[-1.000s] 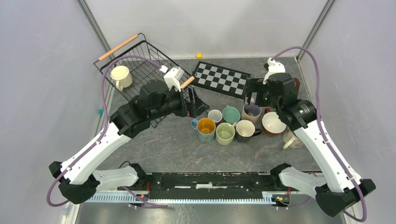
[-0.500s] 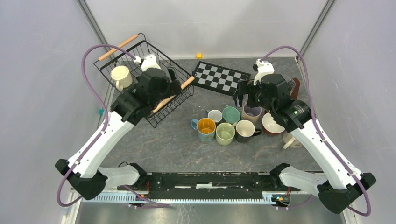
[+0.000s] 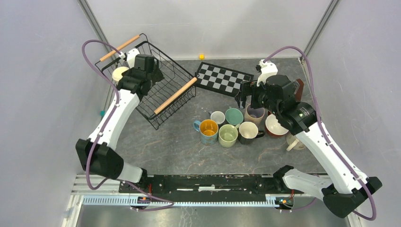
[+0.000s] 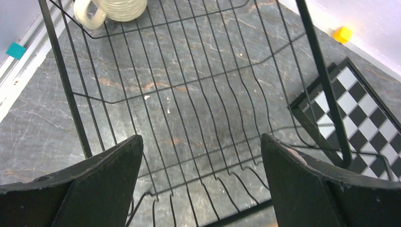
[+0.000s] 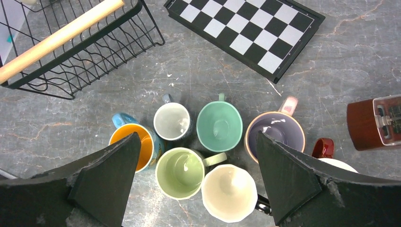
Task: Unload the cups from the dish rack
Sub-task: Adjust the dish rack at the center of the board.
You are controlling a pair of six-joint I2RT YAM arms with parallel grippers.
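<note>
Upper left of the top view: the dish rack (image 3: pixel 163 87), black wire with two wooden rod handles, set askew on the grey counter (image 3: pixel 179 151). Holds one cream cup (image 3: pixel 119 74) in its far left corner, seen at the very top left of the left wrist view. Above the rack's wire floor, the left tool (image 4: pixel 201 139): spread wide, pinching nothing, well apart from the cream cup. Right of the rack, at upper centre, a checkered board (image 3: pixel 224 80) flat on the counter, with a small yellow cube (image 3: pixel 201 56) beyond it by the back wall. Below the board, near frame centre, the other cups bunched on the counter outside the rack: a blue cup with yellow inside (image 3: pixel 208 128), a small white cup (image 3: pixel 217 117), a teal cup (image 3: pixel 233 116), a light green cup (image 3: pixel 228 134), a cream-inside cup with a black handle (image 3: pixel 248 131), a pink cup with purple inside (image 3: pixel 255 112). Further right, partly hidden by the arm, a red cup with white inside and one more pale cup (image 3: pixel 295 142). Over this bunch, the right tool (image 5: pixel 197 136): likewise spread, gripping nothing, clear of every cup. At the right edge of the right wrist view, a brown metronome (image 5: pixel 376 120).
</note>
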